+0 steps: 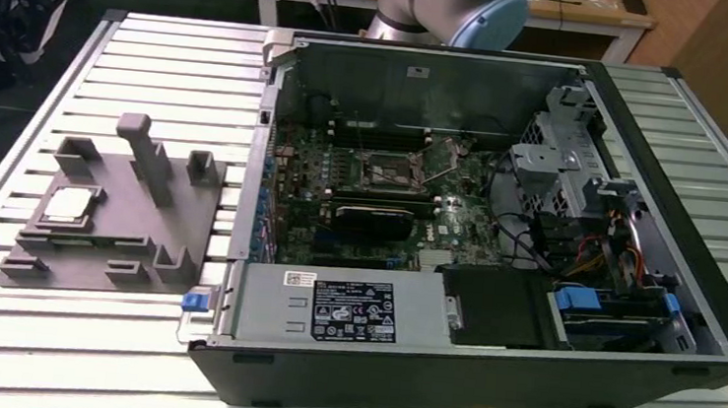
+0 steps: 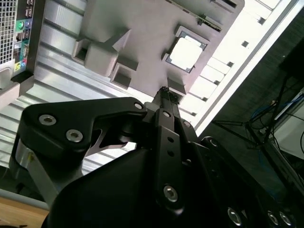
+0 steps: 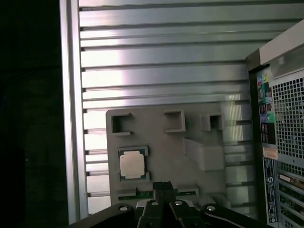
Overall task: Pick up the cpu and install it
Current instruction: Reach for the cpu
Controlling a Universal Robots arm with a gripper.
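A slatted table (image 1: 152,57) holds the cpu (image 1: 70,203), seated in its grey tray (image 1: 68,272). The gripper (image 3: 163,186) hangs above the tray, pinched closed and empty (nothing between the fingers). An off-centre grab could tilt the chip.

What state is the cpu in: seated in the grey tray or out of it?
Seated. The cpu lies flat in a recess of the grey tray; the motherboard socket shows a dark, bare centre.
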